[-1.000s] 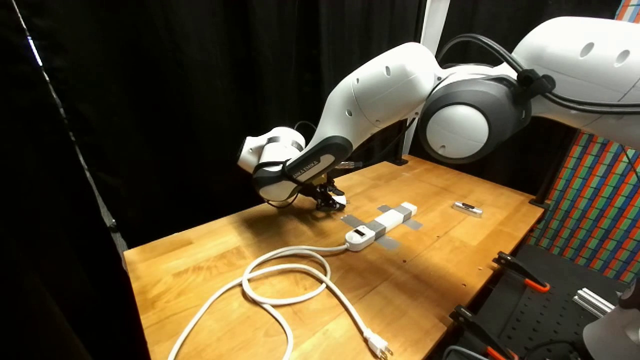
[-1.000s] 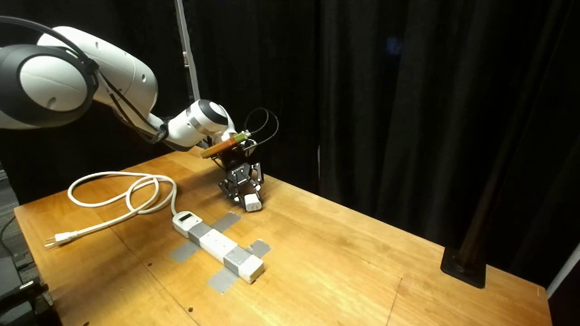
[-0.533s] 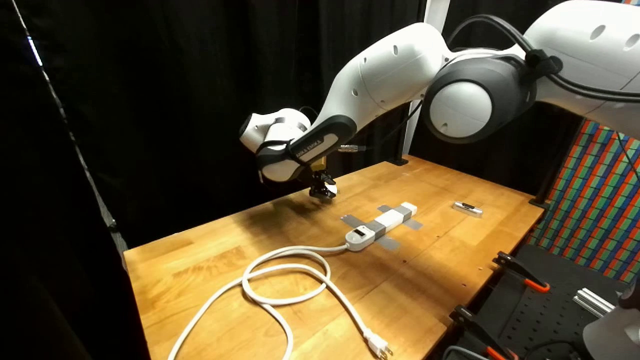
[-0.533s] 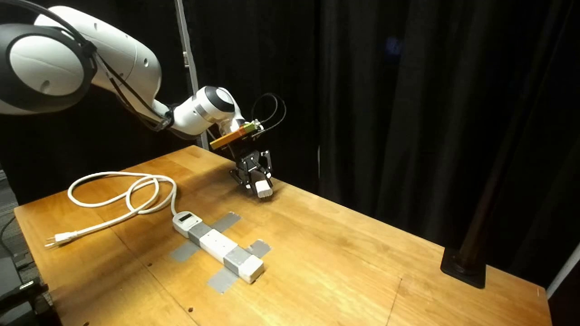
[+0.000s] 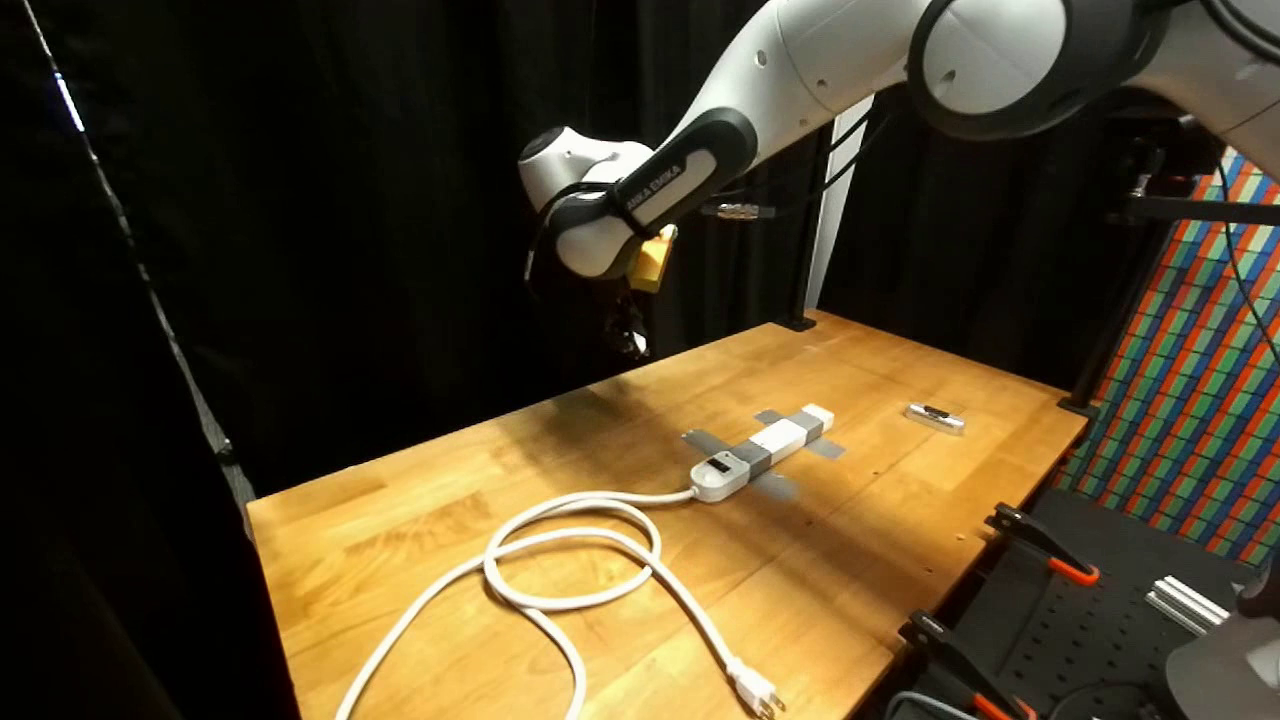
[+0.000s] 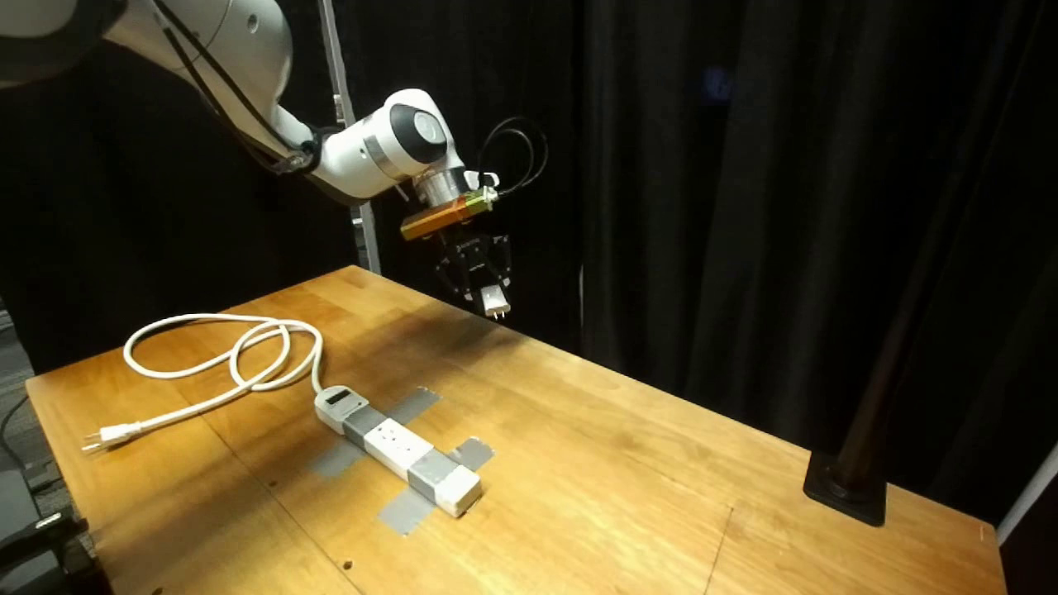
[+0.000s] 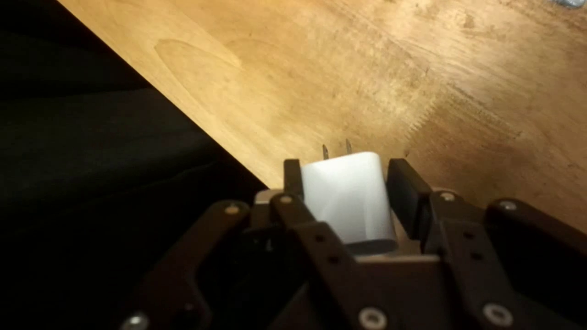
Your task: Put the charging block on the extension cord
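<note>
1. I can see the gripper [image 7: 345, 171] pinching the charging block [image 7: 348, 204], a finger [image 7: 409, 197] snug on either side.
2. The block sits between the fingertips, two metal prongs [image 7: 349, 147] poking past them.
3. Gripper and block hang in the air, higher than the extension cord [image 6: 398, 446] and well apart from it.
4. Grey tape [image 6: 432, 472] straps that cord's outlet end to the table [image 6: 620, 487].

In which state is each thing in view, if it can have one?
Charging block: held in the air, prongs exposed, not plugged in
Gripper: closed on that block
Socket bar: taped to the table, visible outlets vacant
Cable: loosely looped
Cord plug: unplugged, lying on the table
</note>
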Motion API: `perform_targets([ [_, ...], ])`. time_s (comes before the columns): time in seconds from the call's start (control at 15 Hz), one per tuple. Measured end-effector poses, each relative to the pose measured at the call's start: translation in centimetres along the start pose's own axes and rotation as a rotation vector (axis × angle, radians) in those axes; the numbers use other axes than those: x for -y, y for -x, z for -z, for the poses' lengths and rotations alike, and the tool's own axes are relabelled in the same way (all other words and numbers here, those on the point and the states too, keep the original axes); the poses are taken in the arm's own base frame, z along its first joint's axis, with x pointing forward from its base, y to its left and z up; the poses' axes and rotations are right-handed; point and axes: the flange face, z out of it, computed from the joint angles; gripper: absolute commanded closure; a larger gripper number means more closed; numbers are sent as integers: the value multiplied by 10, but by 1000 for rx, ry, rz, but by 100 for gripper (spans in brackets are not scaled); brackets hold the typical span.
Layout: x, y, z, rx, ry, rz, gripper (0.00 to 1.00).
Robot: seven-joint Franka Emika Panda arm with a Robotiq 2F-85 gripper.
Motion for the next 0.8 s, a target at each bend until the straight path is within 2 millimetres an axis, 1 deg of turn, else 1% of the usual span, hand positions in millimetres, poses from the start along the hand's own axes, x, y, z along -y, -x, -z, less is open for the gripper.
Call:
perform_targets([
  [0.27, -35, 32, 6, -158, -100, -101, 76],
  [0.47, -55, 59, 5, -300, -149, -171, 76],
  [0.67, -64, 87, 2, -459, -165, -182, 76],
  [0.8, -60, 106, -1, -559, -171, -158, 76],
])
